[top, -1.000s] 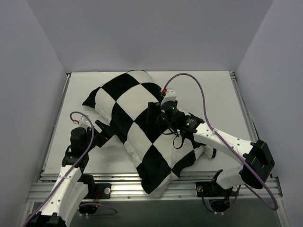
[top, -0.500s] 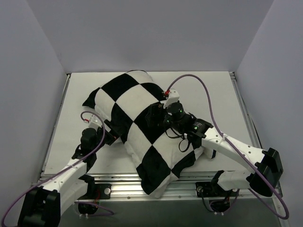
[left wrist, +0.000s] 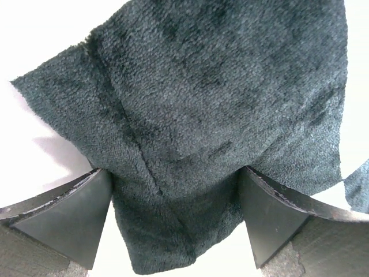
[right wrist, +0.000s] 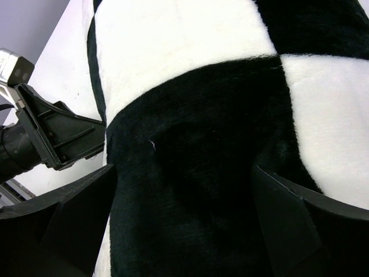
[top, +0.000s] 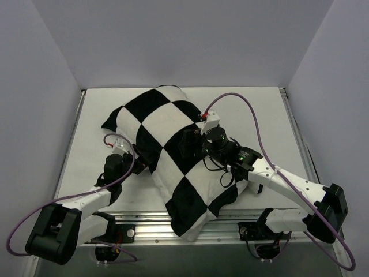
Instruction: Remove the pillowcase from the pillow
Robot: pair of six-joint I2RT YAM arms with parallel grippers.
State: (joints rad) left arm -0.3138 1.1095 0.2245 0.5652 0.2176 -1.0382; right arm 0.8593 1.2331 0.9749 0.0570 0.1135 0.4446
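Two hands work one checkered case [top: 173,156], which lies plump and diagonal on the counter [top: 259,115]. Its far end is near the back wall and its near end overhangs the counter's front edge. The pillow is inside the case and not seen directly.

L hand [top: 131,163]: at the case's left edge, approx. mid-length. In the wrist view the hand [left wrist: 176,213] has its fingers [left wrist: 86,213] spread apart. A flap of dark plush, the case's edge, hangs in the gap betw. them and brushes both inner faces. It is not pinched.

R hand [top: 187,144]: on top of the case, right of its centre line and over a black square. In the wrist view the hand [right wrist: 184,231] is also spread wide. Black pile fills the gap, with white squares above and to the right. The L hand [right wrist: 52,138] shows at the case's far side in the same view.

A purple cable [top: 242,104] arcs over the counter to the right of the case.
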